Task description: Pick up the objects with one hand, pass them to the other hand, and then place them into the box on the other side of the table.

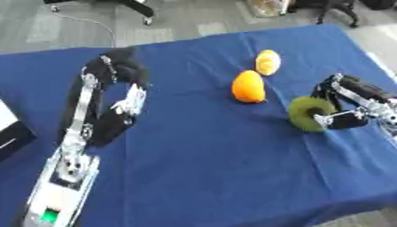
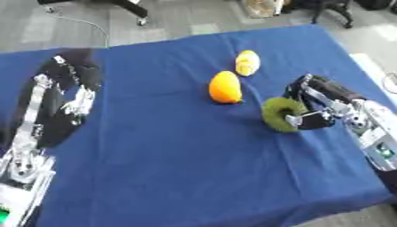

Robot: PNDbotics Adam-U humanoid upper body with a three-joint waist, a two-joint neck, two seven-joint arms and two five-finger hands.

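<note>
right hand (image 2: 314, 111) around green fruit (image 2: 281, 115)

Blue tablecloth (image 1: 209, 155) covering the table, lying askew. Grey floor (image 1: 70, 26) showing beyond the far edge, with a thin cable (image 1: 85, 20) and black chair legs (image 1: 139, 9) standing there.

Open cloth between the hands
Only the orange fruit (image 1: 248, 87) and the yellow one (image 1: 267, 62) stood just right of centre.
</note>
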